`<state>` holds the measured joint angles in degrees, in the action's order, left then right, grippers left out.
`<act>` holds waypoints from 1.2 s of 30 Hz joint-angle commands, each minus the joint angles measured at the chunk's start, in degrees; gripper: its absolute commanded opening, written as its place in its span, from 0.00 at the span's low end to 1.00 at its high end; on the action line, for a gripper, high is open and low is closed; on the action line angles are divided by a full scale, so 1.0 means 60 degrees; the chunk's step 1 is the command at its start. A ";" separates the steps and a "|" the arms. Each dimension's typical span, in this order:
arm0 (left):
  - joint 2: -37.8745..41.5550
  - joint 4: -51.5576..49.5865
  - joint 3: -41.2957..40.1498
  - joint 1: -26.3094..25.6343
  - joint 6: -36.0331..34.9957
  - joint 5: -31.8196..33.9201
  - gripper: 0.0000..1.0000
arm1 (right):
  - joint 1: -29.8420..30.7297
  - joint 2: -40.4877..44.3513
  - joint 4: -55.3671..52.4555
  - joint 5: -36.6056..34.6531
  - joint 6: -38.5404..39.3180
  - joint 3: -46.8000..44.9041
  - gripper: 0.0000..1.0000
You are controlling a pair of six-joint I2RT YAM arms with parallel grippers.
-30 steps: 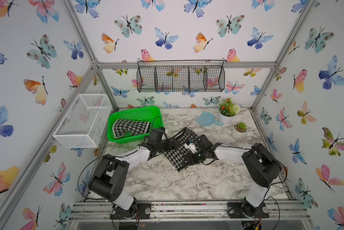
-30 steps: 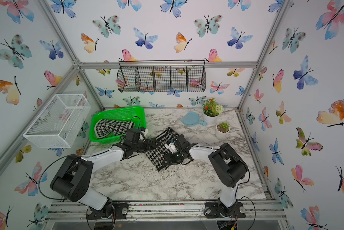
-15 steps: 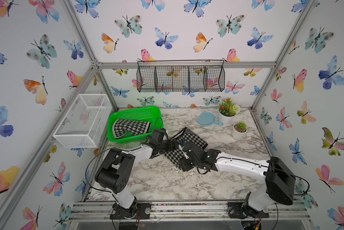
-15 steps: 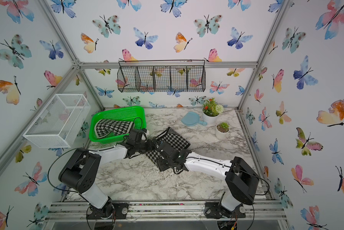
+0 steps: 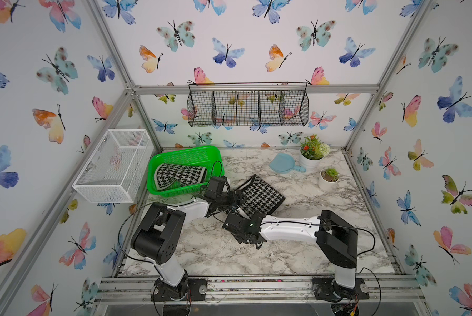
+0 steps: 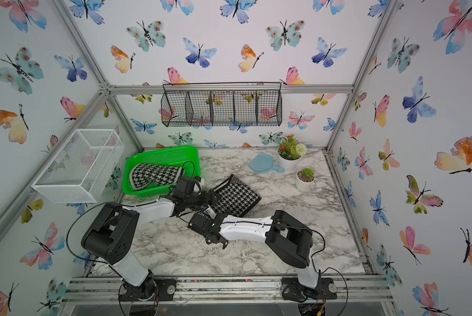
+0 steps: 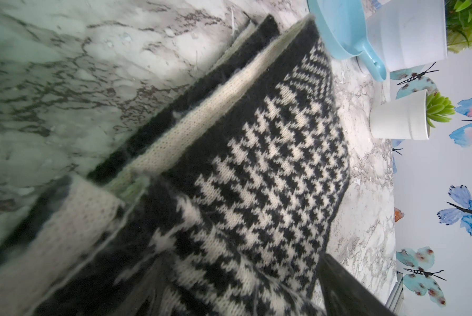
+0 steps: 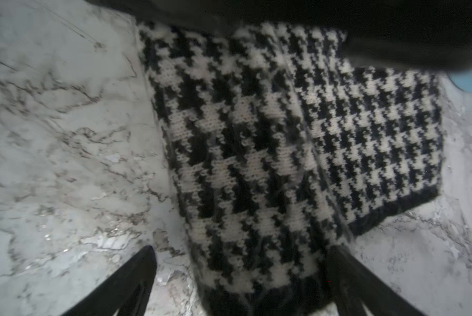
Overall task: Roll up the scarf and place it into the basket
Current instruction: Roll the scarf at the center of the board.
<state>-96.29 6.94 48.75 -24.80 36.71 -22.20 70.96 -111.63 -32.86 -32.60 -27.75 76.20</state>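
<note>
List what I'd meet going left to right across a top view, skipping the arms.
white wire-mesh box → green basket → folded houndstooth scarf on the marble → small succulent pot

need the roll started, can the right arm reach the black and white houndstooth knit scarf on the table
Likely yes: the right gripper hangs open over the scarf, nothing in between.

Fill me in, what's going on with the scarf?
A black-and-white houndstooth knit scarf lies folded on the marble table, outside the bright green plastic basket, which holds a similar scarf. The right gripper is open over the folded one's near end; the left gripper is at the edge nearer the basket, grip unclear.
</note>
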 commanded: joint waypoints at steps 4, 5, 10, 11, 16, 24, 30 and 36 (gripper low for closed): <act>-0.0189 -0.0171 -0.0041 0.0080 0.0096 -0.0116 0.88 | 0.0017 -0.0500 -0.0038 -0.0499 0.0277 -0.0146 1.00; -0.0164 -0.0175 -0.0053 0.0081 0.0093 -0.0147 0.88 | 0.0022 -0.0610 -0.0031 -0.0499 0.0299 -0.0161 1.00; -0.0007 -0.0174 -0.0189 0.0112 0.0134 -0.0427 0.88 | -0.0184 -0.1006 0.0180 -0.0775 0.0565 -0.0402 0.82; 0.0047 -0.0171 -0.0214 0.0133 0.0139 -0.0481 0.88 | -0.0263 -0.1023 0.0223 -0.0737 0.0612 -0.0473 0.78; 0.0347 -0.0388 -0.0265 0.0388 0.0109 -0.0702 0.88 | -0.0590 -0.0973 0.0550 -0.0202 0.0856 -0.0888 0.42; 0.2084 -0.1072 -0.0643 0.1474 -0.0009 -0.0677 0.88 | -0.0715 0.0063 0.1728 0.2113 0.1319 -0.1653 0.02; 0.3812 -0.2161 -0.0568 0.1759 -0.0239 -0.0027 0.88 | -0.1203 0.1517 0.2642 0.5000 0.1600 -0.2203 0.02; 0.5083 -0.2358 -0.0808 0.1739 -0.0215 0.0263 0.89 | -0.2139 0.2688 0.3284 0.7833 0.1651 -0.2852 0.02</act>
<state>-68.14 -4.82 44.95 -14.26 36.40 -22.39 60.07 -98.10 -16.64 1.02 -18.63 60.34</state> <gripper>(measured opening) 0.889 0.133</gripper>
